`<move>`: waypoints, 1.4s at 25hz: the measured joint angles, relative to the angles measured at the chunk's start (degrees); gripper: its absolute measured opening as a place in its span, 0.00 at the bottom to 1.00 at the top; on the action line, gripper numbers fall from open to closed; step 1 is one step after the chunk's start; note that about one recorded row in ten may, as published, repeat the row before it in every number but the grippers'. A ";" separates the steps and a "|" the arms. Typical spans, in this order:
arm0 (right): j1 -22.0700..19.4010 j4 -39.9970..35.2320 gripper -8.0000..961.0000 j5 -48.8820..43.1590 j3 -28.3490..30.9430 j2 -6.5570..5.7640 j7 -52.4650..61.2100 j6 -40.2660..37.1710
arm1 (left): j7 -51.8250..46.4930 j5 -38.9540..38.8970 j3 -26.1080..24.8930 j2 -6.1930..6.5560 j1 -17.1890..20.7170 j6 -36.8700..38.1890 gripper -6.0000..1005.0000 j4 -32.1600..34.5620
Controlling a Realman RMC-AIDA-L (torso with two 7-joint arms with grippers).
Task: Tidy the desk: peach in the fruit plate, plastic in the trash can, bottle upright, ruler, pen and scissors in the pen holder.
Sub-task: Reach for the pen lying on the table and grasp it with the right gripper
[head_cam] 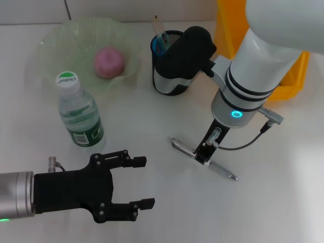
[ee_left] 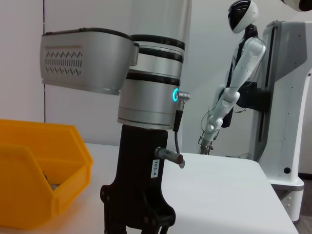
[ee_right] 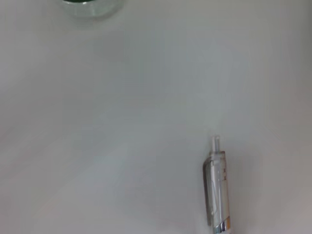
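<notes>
White desk [head_cam: 147, 121] is carrying a pen [head_cam: 202, 158] lying flat under the right gripper [head_cam: 205, 152], whose jaw state cannot be told. The left gripper [head_cam: 135, 182] is hovering nearby, jaws apart. The bottle [head_cam: 78, 114] is standing upright; the peach [head_cam: 109, 62] is sitting in the fruit plate [head_cam: 61, 38]; scissors [head_cam: 162, 43] are poking from the pen holder [head_cam: 169, 63] beside the trash can [head_cam: 291, 81].

From the left wrist, the right arm is standing next to the trash can [ee_left: 34, 170].

From the right wrist, the pen [ee_right: 217, 187] is lying alone on the desk [ee_right: 122, 136].
</notes>
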 joint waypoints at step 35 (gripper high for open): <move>1.42 3.23 0.16 1.99 -4.92 0.00 0.01 1.59 | 0.06 0.00 0.09 0.00 -0.21 0.11 0.80 -0.09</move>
